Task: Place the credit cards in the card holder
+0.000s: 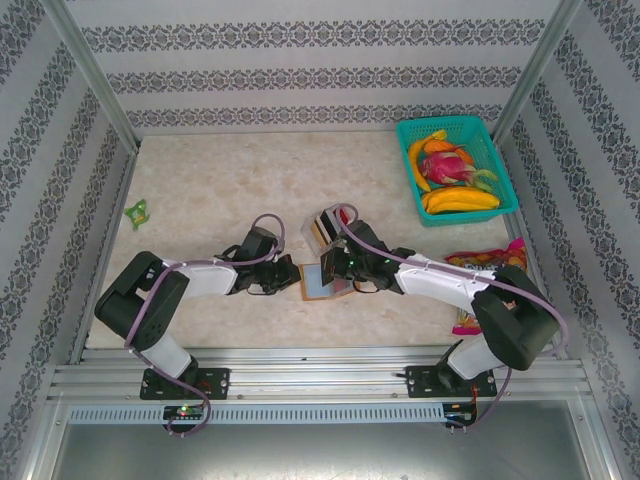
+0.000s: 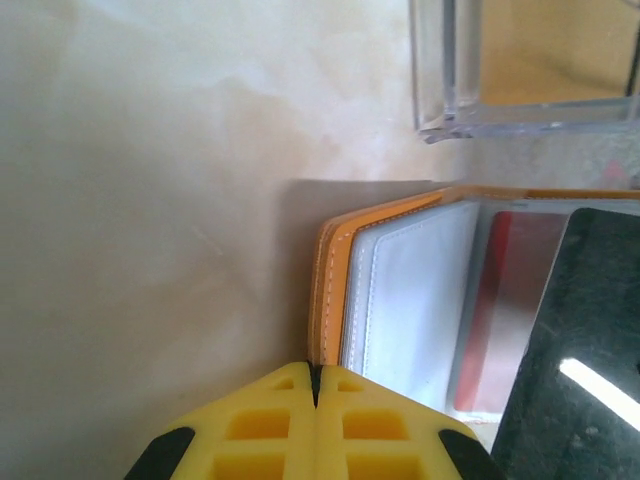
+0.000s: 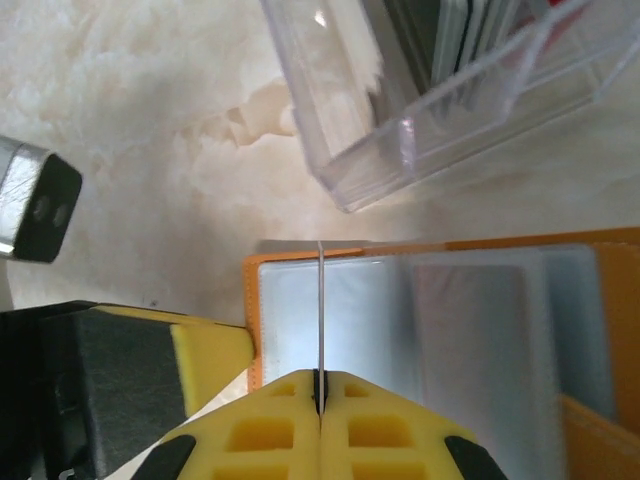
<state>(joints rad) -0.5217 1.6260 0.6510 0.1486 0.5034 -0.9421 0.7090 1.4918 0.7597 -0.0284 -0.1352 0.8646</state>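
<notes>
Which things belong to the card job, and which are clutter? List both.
Job: card holder, red card, black card, spare cards in clear box.
Lying about: basket of fruit, snack packets, small green item.

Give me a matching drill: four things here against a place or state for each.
1 card holder
2 clear box
3 basket
4 right gripper

a far right corner
b shut on a thin card
c lying open, orange rim
d beyond the holder, cards inside

Pairs: 1-c, 2-d, 3-a, 4-b.
</notes>
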